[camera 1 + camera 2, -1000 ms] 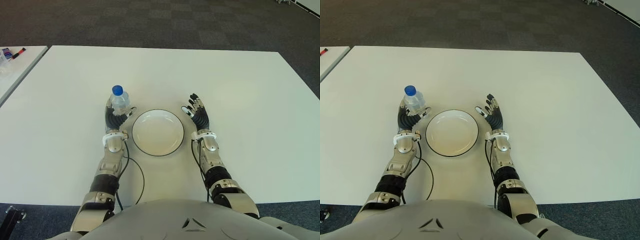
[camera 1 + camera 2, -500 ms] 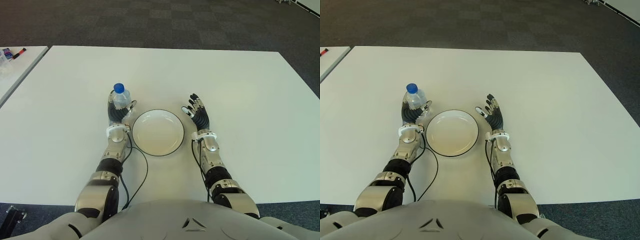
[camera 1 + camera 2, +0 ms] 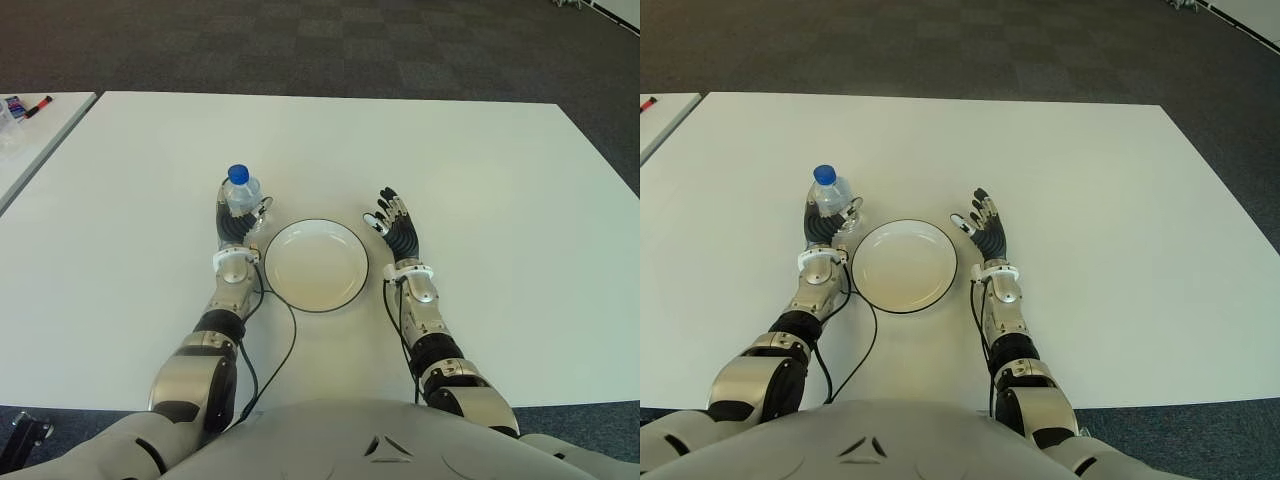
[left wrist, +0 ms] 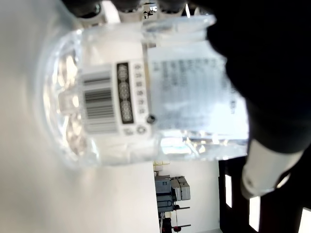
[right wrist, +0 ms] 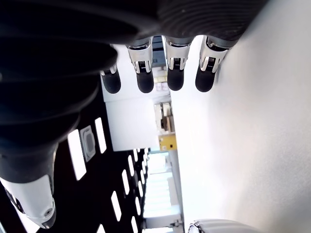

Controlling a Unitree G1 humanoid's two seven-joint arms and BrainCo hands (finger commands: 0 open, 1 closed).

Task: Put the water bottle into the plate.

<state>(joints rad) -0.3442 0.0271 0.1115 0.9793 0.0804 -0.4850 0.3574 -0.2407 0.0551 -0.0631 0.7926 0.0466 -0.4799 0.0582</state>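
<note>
Left robot hand [image 3: 234, 226] open around upright water bottle [image 3: 241, 194], cap up, just left of plate [image 3: 316, 264].

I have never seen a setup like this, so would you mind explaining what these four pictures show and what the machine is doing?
This is a humanoid robot with two arms ending in hands with several fingers. Two pictures come from a pair of cameras on its head, looking down at a white table. The other two come from cameras on each wrist, very close to that arm's own hand. On the table lies a white plate, empty. The left hand, just left of the plate, is open around a clear water bottle with a blue cap, upright; the left wrist picture shows its label up close. The right hand shows right of the plate, fingers spread, holding nothing.
</note>
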